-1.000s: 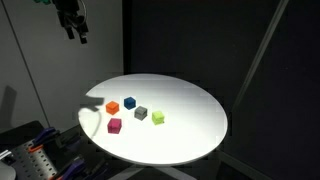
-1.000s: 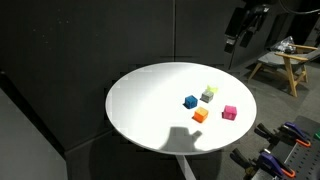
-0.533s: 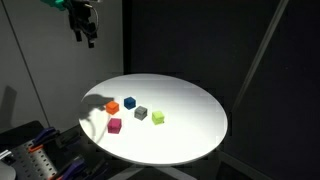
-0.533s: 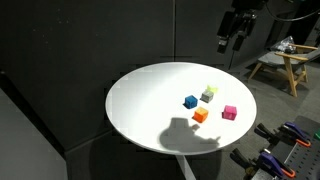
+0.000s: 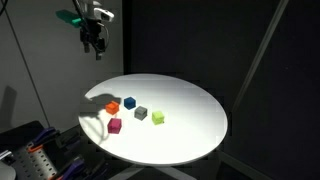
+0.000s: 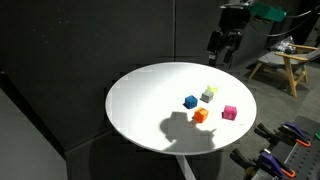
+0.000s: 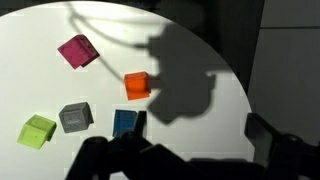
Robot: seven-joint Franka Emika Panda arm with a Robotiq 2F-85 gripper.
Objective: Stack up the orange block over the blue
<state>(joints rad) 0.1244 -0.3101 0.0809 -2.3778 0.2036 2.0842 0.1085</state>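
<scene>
The orange block (image 5: 113,106) and the blue block (image 5: 130,102) sit apart, side by side on the white round table (image 5: 190,115). Both also show in an exterior view, the orange block (image 6: 200,115) nearer than the blue block (image 6: 190,101). In the wrist view the orange block (image 7: 137,85) lies just above the blue block (image 7: 126,122). My gripper (image 5: 95,45) hangs high above the table's edge, open and empty, far from the blocks. It also shows in an exterior view (image 6: 225,50), and its dark fingers (image 7: 190,150) frame the bottom of the wrist view.
A magenta cube (image 5: 115,125), a dark grey cube (image 5: 141,113) and a light green cube (image 5: 158,117) lie near the two blocks. The arm's shadow falls beside the orange block. Black wall panels surround the table. A wooden chair (image 6: 285,65) and tool racks (image 6: 285,150) are off to the side.
My gripper has come lower and moved in toward the table. Its shadow on the table has grown and shifted toward the blocks. The blocks have not moved.
</scene>
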